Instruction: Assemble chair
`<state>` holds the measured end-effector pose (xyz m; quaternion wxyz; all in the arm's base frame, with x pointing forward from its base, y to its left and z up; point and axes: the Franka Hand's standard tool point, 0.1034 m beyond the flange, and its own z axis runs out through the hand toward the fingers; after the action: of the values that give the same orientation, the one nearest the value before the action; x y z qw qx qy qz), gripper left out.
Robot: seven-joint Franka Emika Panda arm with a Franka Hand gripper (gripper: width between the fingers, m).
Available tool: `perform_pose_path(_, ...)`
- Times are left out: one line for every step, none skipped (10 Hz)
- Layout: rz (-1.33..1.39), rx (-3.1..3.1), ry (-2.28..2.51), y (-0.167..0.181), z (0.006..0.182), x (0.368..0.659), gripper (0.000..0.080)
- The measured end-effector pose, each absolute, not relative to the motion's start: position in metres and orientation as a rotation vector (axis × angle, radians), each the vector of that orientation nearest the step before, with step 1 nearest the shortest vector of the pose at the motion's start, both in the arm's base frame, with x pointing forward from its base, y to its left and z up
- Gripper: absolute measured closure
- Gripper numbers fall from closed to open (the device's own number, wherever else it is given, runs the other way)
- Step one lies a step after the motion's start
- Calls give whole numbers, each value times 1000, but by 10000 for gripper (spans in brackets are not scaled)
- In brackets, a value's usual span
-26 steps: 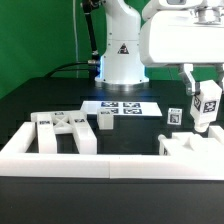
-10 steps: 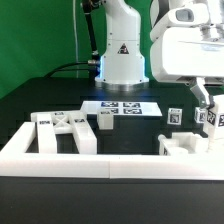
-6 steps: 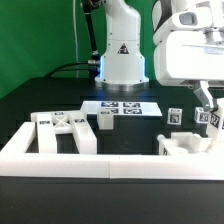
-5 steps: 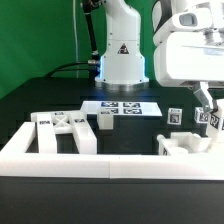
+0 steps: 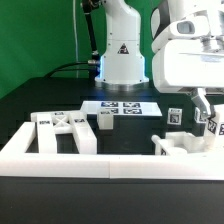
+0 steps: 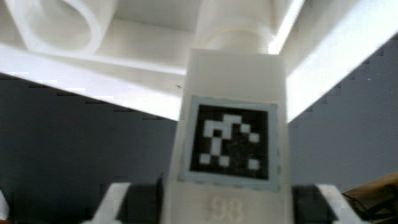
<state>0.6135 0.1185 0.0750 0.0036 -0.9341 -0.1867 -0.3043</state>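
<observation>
Near: 1 long white rail (image 5: 60,160) across black tabletop (image 5: 40,98). Behind it: 1 frame piece (image 5: 62,130) left, 1 blocky part (image 5: 185,145) right. Square white plastic posts w/ tags, qty 4: centre post (image 5: 105,120); 2 right posts (image 5: 175,117); held post (image 6: 231,90), far right, approx. upright, clamped in half-open pincer (image 6: 228,197). Far: marker board (image 5: 122,107).

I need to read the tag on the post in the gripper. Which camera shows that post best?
The wrist view: the white post fills the middle of the picture, its tag facing the camera, held in the gripper. The exterior view shows only a small tagged bit at its right edge.
</observation>
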Motion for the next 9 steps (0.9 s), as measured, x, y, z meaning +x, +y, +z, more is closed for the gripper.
perform_pose_path(-889, -2946, -588, 117, 64, 607, 500)
perform_pose_path(-896, -2944, -588, 117, 66, 609, 500)
perform_pose_path(-894, -2945, -588, 117, 66, 608, 499)
perform_pose_path(-893, -2945, -588, 117, 65, 608, 499)
perform_pose_path(-892, -2945, -588, 117, 65, 608, 281)
perform_pose_path(-892, -2945, -588, 117, 65, 608, 281)
perform_pose_path(-888, -2946, -588, 117, 65, 608, 178)
perform_pose_path(-875, -2949, -590, 117, 67, 608, 158)
perform_pose_path(-871, -2951, -589, 116, 71, 609, 158)
